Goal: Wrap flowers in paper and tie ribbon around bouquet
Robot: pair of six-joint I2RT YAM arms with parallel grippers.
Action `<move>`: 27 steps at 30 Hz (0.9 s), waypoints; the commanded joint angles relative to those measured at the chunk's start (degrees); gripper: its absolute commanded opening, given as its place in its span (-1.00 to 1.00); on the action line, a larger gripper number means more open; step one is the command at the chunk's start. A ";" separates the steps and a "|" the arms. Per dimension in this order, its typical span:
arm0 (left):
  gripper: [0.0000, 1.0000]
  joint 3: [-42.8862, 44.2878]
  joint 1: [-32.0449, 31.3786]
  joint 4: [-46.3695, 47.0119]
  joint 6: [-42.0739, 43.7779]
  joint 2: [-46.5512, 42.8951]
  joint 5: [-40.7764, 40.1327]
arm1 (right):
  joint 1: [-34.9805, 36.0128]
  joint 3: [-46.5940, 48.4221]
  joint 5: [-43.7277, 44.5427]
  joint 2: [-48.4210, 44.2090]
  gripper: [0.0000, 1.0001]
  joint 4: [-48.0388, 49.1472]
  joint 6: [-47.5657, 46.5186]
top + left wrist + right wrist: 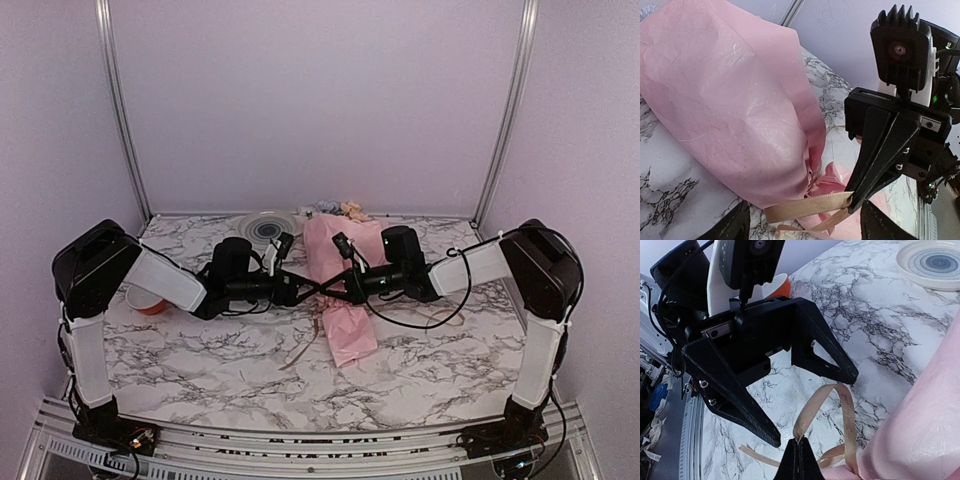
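Two grippers tip-to-tip: right gripper [856, 199] clamped on the ribbon [807, 206] loop; left gripper [812, 407] gaping, empty, loop dead ahead; bouquet [730, 110] crosswise beneath.

Lt pink paper [730, 110], tan-beige ribbon [807, 204]. White marble surface [200, 360] w/ grey-black veins; cream plate [935, 262] w/ blue-grey rings. Black left claw [812, 407] & right claw [855, 202].

Flowers [345, 210] mostly hidden inside paper [322, 250] (blooms tiny overhead); ribbon [805, 205] tail trailing loose.
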 commanded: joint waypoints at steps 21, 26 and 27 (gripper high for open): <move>-1.00 4.39 0.04 1.12 -4.27 3.71 3.60 | 0.54 0.56 0.47 1.98 -1.00 1.40 0.40; -1.00 3.84 0.04 0.99 -3.21 3.12 1.04 | 0.37 1.36 2.04 -2.73 -0.52 -3.25 0.28; -1.00 3.73 0.04 0.98 -3.01 2.90 0.82 | 0.38 1.49 3.34 -4.89 -0.38 -5.27 -0.41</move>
